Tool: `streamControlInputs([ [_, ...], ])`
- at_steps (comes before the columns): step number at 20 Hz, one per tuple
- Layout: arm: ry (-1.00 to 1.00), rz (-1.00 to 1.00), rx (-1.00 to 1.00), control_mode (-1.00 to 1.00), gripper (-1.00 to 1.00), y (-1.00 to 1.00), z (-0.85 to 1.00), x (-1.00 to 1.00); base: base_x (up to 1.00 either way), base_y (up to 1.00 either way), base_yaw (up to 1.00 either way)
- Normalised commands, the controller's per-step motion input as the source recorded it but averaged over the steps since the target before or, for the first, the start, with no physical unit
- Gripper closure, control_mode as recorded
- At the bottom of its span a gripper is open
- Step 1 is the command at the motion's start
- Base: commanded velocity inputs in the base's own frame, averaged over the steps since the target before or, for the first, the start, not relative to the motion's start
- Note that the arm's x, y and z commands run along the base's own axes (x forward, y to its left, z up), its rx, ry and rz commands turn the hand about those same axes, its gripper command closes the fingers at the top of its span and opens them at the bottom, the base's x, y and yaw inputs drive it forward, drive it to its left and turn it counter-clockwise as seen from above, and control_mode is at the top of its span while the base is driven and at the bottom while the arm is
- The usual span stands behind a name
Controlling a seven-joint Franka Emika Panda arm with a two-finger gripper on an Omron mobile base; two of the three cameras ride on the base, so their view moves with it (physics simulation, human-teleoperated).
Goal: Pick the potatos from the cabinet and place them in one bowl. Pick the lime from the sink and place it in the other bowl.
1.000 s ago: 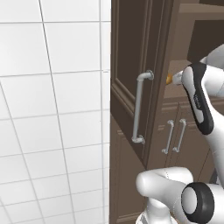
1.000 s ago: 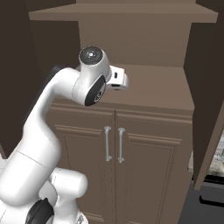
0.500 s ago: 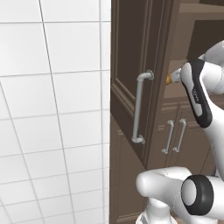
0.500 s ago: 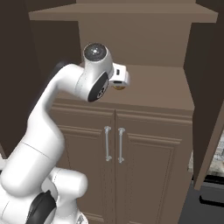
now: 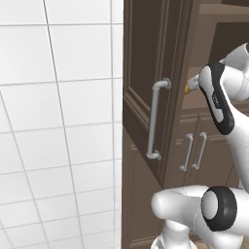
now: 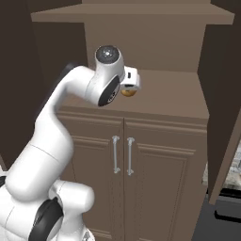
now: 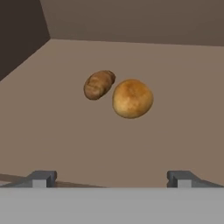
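Two potatos lie side by side on the cabinet shelf [image 7: 166, 65]: a round golden one [image 7: 132, 98] and a longer, darker brown one [image 7: 99, 84] touching its left. My gripper [image 7: 113, 179] is open and empty, angled down above the shelf and a short way in front of them, with the round potato roughly between its fingertips' lines. In the right base view a potato [image 6: 128, 92] peeks out under my white hand [image 6: 132, 79]. The cabinet's door [image 5: 146, 73] stands open, its grey bar handle [image 5: 154, 119] towards me. The lime, sink and bowls are out of view.
Low doors with thin paired handles [image 6: 122, 154] sit under the shelf. A white tiled wall [image 5: 58, 121] runs along the left of the open door. The cabinet's side walls [image 6: 221, 94] and an upper shelf [image 6: 136, 14] box in the opening.
The arm has crept a little further towards the shelf, and a potato now shows under the hand in the right base view. The jaws have stayed open.
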Motion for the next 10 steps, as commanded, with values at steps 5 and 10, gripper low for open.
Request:
streamControlInputs([
  [5,0.00,0.04,0.00,-1.00,-1.00,0.00,0.00,0.20,0.00,0.00,0.00],
  [10,0.00,0.04,0.00,-1.00,-1.00,0.00,-0.04,0.11,0.00,0.00,0.00],
])
